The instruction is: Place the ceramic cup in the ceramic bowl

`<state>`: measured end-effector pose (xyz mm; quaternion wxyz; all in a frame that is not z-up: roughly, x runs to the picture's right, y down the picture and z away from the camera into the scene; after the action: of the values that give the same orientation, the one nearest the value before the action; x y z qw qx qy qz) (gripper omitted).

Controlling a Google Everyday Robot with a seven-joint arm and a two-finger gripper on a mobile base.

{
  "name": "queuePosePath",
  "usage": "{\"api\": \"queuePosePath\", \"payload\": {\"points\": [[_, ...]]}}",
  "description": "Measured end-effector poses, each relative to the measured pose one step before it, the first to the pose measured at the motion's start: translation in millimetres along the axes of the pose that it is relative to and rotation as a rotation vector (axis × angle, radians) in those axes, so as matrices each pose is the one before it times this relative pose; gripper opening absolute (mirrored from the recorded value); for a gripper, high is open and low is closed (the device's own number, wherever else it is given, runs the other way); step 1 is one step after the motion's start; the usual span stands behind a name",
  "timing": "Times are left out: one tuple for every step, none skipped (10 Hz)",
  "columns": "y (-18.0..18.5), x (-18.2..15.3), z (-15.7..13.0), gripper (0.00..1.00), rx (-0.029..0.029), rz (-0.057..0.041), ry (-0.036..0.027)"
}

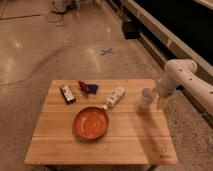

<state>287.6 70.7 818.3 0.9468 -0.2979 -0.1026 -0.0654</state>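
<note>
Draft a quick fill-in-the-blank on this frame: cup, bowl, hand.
1. The bowl holds ____.
2. Between bowl and cup lies a white ____.
3. The hand is at the edge of the table, right beside the ____.
Missing words: nothing; bottle; cup.
</note>
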Motion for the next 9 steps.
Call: {"api": "queuePosePath", "payload": {"points": [[0.82, -0.60, 5.90, 0.65, -0.00394, -0.00275, -0.00517], [-0.88, 0.17, 8.77, 0.65, 0.00219, -0.00462, -0.00088], [-2.15, 3.01, 5.63, 0.62, 0.01160, -0.00179, 0.00874], [-2.47, 3.04, 3.08, 0.56, 0.01445, 0.00189, 0.01044], [-2.73, 3.77, 2.76, 0.46, 0.01999, 0.00320, 0.01369], [-2.33, 1.28, 2.40, 0.34, 0.02183, -0.00213, 0.01186], [-1.37, -0.52, 0.99, 0.24, 0.01585, -0.00560, 0.00880], [0.66, -0.75, 1.12, 0.14, 0.00890, -0.00747, 0.00925], [1.14, -3.01, 0.56, 0.05, 0.00696, -0.00804, 0.00350]]}}
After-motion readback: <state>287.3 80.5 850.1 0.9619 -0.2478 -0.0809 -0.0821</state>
